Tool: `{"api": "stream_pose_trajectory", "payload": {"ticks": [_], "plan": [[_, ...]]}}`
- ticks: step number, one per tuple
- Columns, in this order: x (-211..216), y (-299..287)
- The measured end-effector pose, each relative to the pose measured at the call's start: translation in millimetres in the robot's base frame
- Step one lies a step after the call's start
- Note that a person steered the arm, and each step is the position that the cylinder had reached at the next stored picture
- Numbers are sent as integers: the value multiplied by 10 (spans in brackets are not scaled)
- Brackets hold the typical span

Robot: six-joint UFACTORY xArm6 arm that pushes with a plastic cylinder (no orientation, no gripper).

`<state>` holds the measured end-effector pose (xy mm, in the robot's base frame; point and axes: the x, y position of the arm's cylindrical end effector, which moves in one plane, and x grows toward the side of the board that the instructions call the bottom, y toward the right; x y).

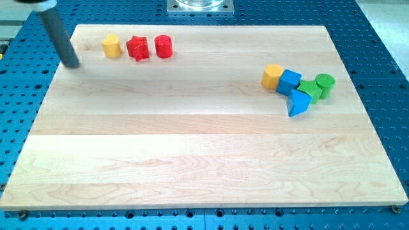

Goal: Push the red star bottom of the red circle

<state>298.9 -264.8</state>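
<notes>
The red star (137, 48) lies near the view's top left of the wooden board (192, 147). The red circle (163, 46) sits just to its right, almost touching it. A yellow block (112, 46) sits just left of the star. My tip (73, 64) rests on the board to the left of the yellow block and slightly lower, apart from all three. The dark rod rises from it toward the view's top left corner.
A cluster sits at the view's right: a yellow block (272, 76), a blue cube (289, 81), a blue triangle (298, 103), a green block (310, 89) and a green cylinder (325, 84). Blue perforated table surrounds the board.
</notes>
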Motion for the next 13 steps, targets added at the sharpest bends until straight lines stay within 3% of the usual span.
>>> {"api": "stream_pose_trajectory", "payload": {"ticks": [1, 4, 5, 6, 7, 9, 10, 11, 12, 13], "plan": [[-312, 635], [-237, 1875], [-102, 958], [327, 668], [679, 885], [449, 1947], [268, 1977], [421, 1502], [58, 1899], [-11, 2383]]}}
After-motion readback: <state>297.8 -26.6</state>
